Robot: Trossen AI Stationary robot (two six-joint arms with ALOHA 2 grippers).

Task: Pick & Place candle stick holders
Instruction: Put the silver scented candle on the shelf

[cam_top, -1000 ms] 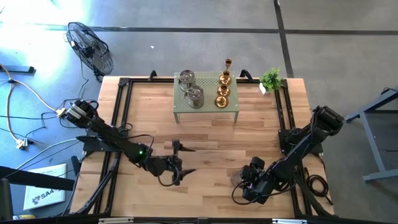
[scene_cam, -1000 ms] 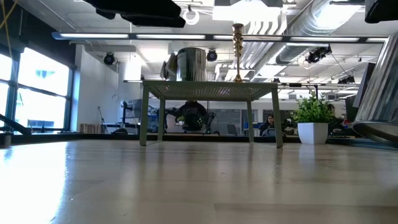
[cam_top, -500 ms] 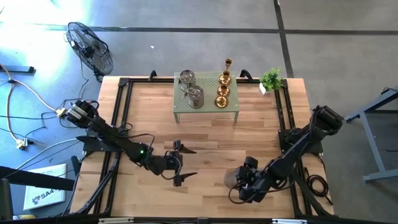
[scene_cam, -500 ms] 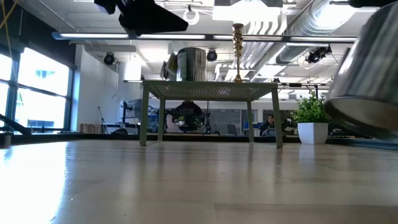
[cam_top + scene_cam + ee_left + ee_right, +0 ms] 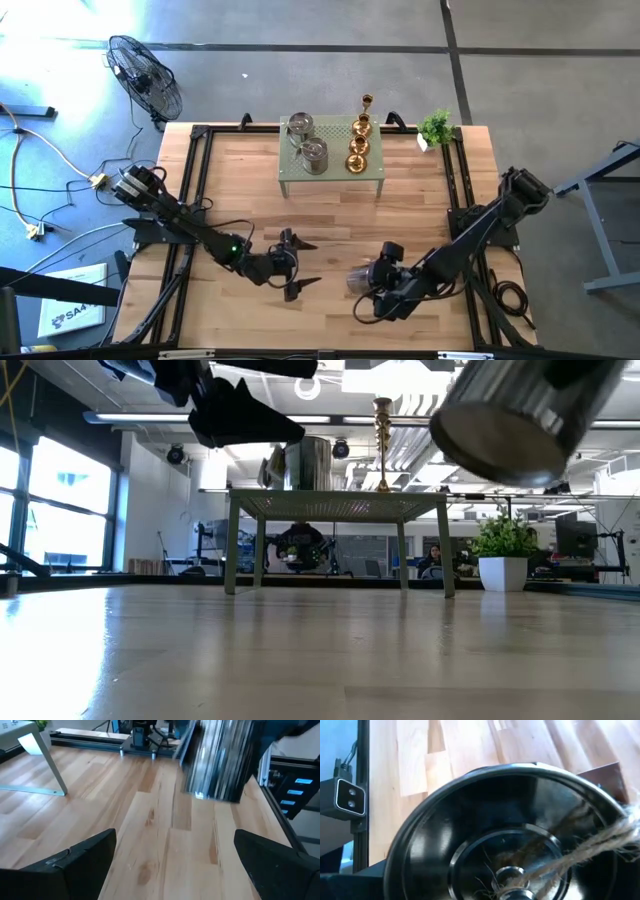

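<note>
From above, we see the right gripper [image 5: 383,290] clasping a silver-grey candle stick holder [image 5: 362,279] over the table's near edge, likely bound for the green perforated stand [image 5: 332,180]; level, it hangs tilted; the left gripper [image 5: 170,865] gapes wide, waiting.

overhead and table-level cameras share the green stand [image 5: 331,172]; wrists close.

Table [image 5: 330,215]: pale wood planks, black frame rails. Stand [image 5: 332,178]: pale green, perforated top. Two holders [image 5: 358,143] on it gold; two [image 5: 308,143] silver-grey. Held holder [image 5: 510,410]: silver-grey, vertical ridged streaks, dark inside. Plant [image 5: 435,127] green, pot white. Both arms black.
</note>
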